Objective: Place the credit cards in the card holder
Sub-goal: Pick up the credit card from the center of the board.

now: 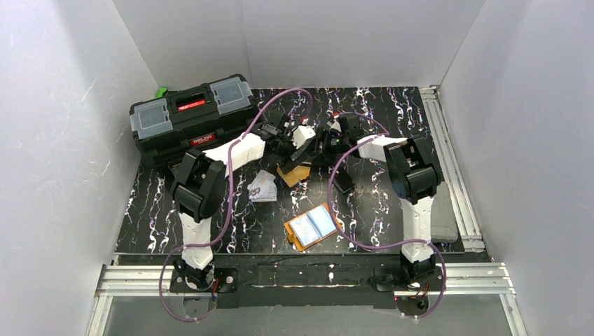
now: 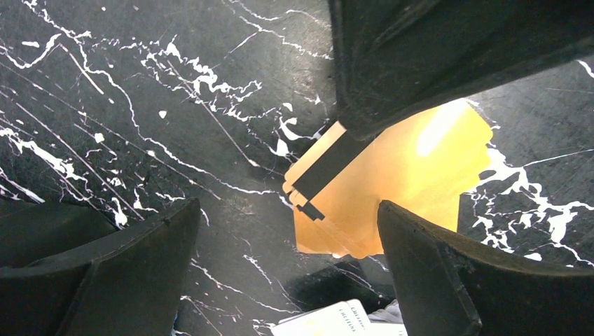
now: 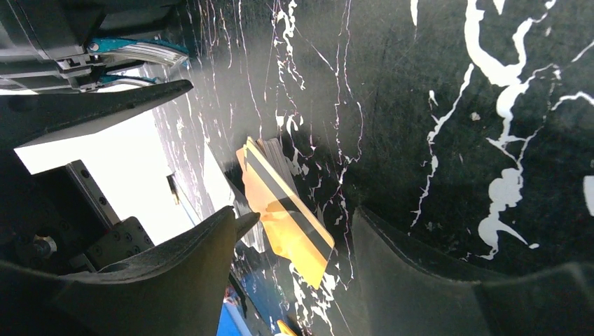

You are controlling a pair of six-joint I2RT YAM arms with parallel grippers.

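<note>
Left arm (image 1: 235, 151) and right arm (image 1: 379, 147) reach inward, both jaws apart.

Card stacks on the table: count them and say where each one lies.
2. A fanned stack of orange cards lies mid-table, beyond the open card holder. A stack of white printed cards lies just left of the orange one, slightly nearer the bases. Others may lie hidden.

One card holder (image 1: 313, 226), lying open near the near edge of the worktop (image 1: 392, 112). One fanned stack of orange credit cards (image 2: 392, 189) toward the middle, at least three edges showing, exact number not readable. One fanned pile of pale white cards (image 1: 263, 187) just beside it, too overlapped to count. One black toolbox (image 1: 190, 115) at the far left corner. One small green thing (image 1: 162, 91) behind it. Two arms: left arm (image 1: 210, 168), right arm (image 1: 413, 175).
</note>
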